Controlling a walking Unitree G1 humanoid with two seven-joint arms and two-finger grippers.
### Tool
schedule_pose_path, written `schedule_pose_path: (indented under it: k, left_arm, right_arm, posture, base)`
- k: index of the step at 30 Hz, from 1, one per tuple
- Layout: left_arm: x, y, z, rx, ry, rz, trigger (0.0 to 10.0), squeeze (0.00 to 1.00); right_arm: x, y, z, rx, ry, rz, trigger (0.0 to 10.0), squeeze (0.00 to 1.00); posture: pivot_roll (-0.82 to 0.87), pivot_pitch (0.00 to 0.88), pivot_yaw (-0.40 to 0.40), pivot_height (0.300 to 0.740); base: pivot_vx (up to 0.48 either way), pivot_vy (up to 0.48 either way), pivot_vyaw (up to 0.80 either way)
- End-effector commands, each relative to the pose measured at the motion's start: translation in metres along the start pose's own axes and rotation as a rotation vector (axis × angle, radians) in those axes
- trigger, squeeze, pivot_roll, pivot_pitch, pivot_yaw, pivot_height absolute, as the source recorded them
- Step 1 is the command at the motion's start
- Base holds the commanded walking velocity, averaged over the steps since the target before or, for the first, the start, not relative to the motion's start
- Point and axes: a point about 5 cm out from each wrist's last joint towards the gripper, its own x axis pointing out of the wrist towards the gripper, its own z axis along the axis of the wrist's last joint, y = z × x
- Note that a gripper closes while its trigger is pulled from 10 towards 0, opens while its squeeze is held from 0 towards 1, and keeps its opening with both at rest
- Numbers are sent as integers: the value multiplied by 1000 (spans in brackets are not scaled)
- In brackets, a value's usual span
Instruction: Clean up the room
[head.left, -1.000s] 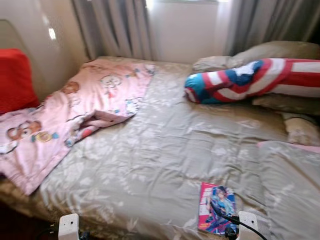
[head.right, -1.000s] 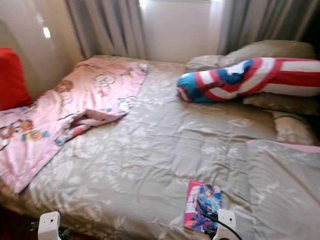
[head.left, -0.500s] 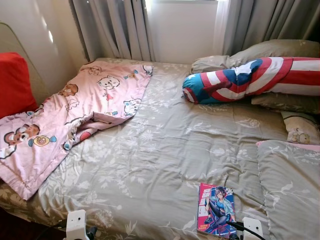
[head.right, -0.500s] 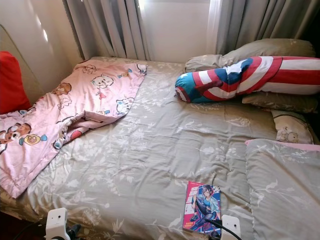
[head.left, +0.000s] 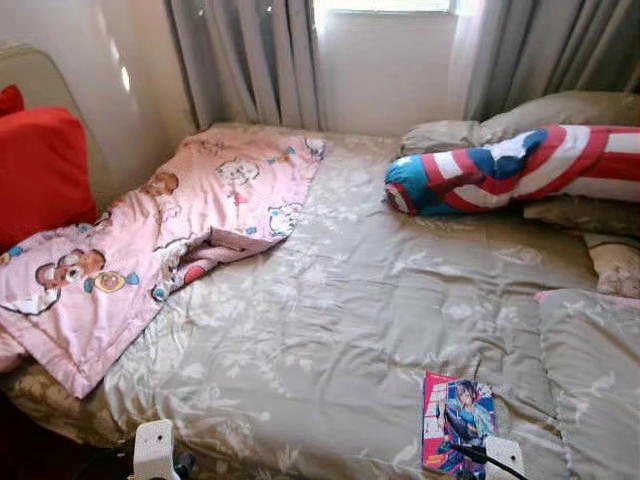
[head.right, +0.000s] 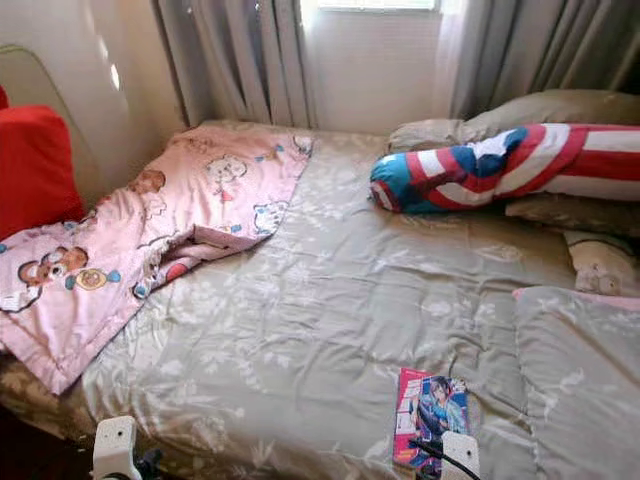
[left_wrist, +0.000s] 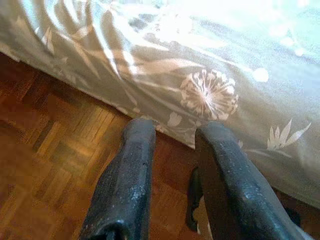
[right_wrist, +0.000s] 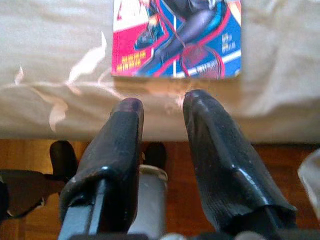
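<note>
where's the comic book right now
The comic book lies flat on the grey floral bedspread near the bed's front edge, on the robot's right, just ahead of the right gripper.

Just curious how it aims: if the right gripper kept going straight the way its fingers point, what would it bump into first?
Probably the near edge of the bed cover, with the comic book lying just beyond it. The right gripper points at the book's lower edge, fingers slightly apart, but depth is hard to judge.
</note>
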Motion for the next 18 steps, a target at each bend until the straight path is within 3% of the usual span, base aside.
schedule_pose_path:
  k: [1,18]
  left_arm:
    - [0,0,-1,33,4,-4,10000,0]
    - [0,2,3,36,-9,-5,10000,0]
  right_arm:
    - [1,3,3,-10,-4,8,10000,0]
    - [1,4,2,15,-3,0,10000,0]
  posture:
    - [19,0,4,740]
    - [20,0,16,740]
  base:
    - [0,307,0]
    - [0,321,0]
